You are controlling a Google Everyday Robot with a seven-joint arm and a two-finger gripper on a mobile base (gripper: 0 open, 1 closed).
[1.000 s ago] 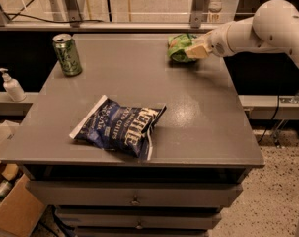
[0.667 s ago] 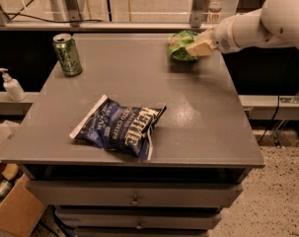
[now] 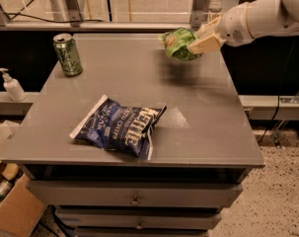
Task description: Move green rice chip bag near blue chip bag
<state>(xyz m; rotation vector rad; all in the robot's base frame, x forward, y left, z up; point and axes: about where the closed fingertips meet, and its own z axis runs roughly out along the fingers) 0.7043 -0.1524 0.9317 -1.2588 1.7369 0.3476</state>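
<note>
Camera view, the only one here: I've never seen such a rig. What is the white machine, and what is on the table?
The white thing is a robot arm reaching in from the upper right; one camera looks down at a grey table with drawers. Its gripper hangs over the far right corner, jaws shut on a small green snack bag, which seems lifted, its shadow below. A dark blue chip bag lies flat near the front. A green drink can stands at the far left.
</note>
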